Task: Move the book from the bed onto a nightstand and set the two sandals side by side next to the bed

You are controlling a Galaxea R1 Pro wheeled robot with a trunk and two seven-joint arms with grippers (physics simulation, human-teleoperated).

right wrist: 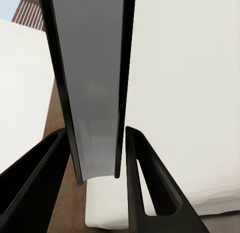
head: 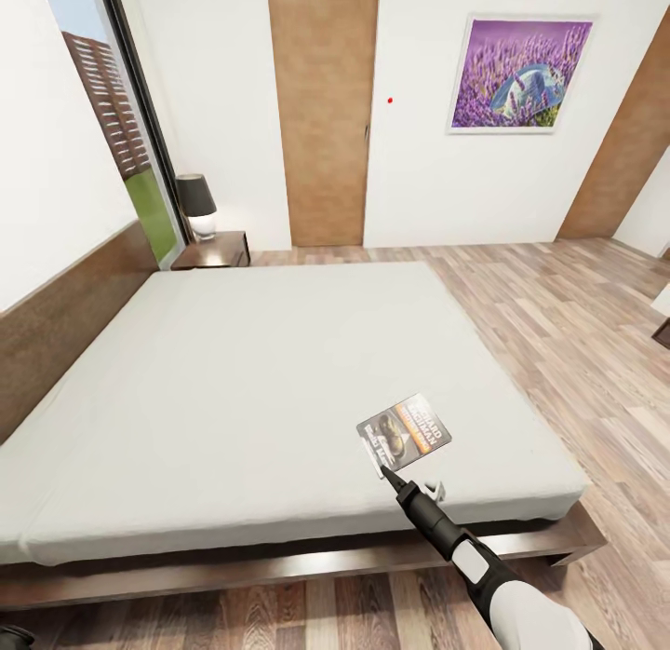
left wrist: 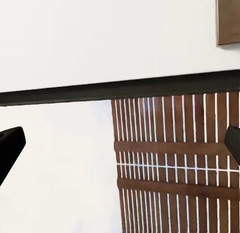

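Observation:
The book (head: 403, 432), a thick one with an orange band, is held above the front right part of the bed (head: 233, 371). My right gripper (head: 386, 471) is shut on its near edge. In the right wrist view the book's grey edge (right wrist: 92, 93) stands between the two black fingers (right wrist: 150, 188) of the right gripper (right wrist: 95, 133). The nightstand (head: 216, 250) stands at the bed's far left corner, by the headboard. My left gripper (left wrist: 120, 143) is open with nothing between its fingers, facing a wall and a window. The sandals are out of view.
A black-shaded lamp (head: 196, 203) stands on the nightstand. A tall window (head: 121, 119) is behind it. A tan door (head: 324, 119) and a lavender picture (head: 519, 73) are on the far wall. Wood-plank floor (head: 577, 324) runs along the bed's right side.

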